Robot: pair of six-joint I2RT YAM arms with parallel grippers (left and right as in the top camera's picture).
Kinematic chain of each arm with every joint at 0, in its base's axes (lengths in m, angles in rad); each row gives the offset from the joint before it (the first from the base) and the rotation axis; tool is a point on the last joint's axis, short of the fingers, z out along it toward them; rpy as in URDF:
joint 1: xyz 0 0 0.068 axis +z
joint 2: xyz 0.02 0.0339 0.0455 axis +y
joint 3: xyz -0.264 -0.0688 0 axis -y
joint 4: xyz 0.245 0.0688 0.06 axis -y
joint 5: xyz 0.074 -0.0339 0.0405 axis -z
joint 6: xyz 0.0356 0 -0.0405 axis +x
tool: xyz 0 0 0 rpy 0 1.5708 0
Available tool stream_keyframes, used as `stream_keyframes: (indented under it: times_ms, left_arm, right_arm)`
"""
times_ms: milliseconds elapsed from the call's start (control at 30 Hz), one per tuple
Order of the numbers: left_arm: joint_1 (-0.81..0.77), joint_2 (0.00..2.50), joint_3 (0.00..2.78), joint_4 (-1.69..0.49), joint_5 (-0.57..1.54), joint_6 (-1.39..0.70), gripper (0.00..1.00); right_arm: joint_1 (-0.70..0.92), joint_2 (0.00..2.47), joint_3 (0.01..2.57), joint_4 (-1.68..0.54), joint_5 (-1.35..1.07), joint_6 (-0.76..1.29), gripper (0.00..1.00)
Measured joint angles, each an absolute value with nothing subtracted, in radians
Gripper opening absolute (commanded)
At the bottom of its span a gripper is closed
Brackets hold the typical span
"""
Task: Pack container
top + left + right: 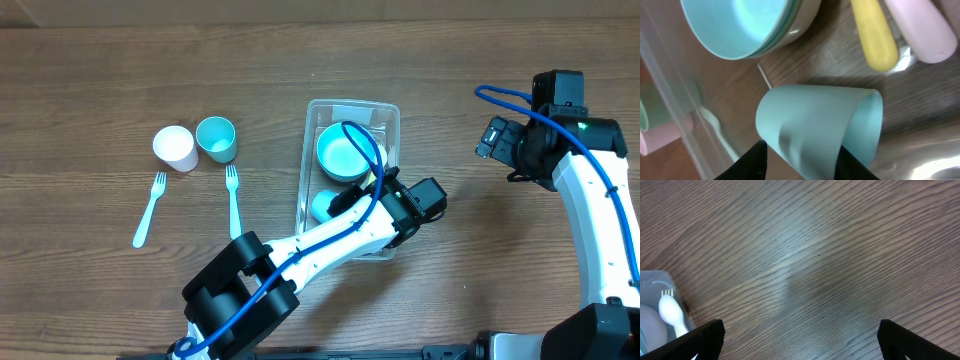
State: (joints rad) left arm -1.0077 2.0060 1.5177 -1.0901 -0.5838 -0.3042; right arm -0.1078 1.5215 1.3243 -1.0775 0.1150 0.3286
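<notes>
Container (352, 104) rests on the bench (100, 60), its near end hidden under the left arm (330, 235). Inside it, left end effector (802, 157) reaches for a teal cup (815, 120); right end effector (800, 342), fingers wide apart and cropped, hangs right of it.

Looking straight down from high above the table (120, 60), framing the whole container (352, 104) near centre. Peering from the left wrist (very close in) at the inside of the container, with a tipped teal cup (820, 125) filling the lower middle of the frame. Facing down from the right wrist at bare wood beside the container, catching only its corner at lower left. Sharing the container across all three.
</notes>
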Motion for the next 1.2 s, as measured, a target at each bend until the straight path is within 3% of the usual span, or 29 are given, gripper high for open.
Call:
stream_keyframes:
  times_ms: [600,1200]
  left_arm:
    - [-0.957,2.006,1.517,-1.139,-0.678,-0.331,0.08]
    - [-0.888,1.879,1.538,-1.047,-0.568,-0.342,0.08]
  right_arm:
    - [-0.108,1.522,1.324,-1.078,0.115,0.329,1.00]
    - [-0.108,1.522,1.324,-1.077,0.115,0.329,1.00]
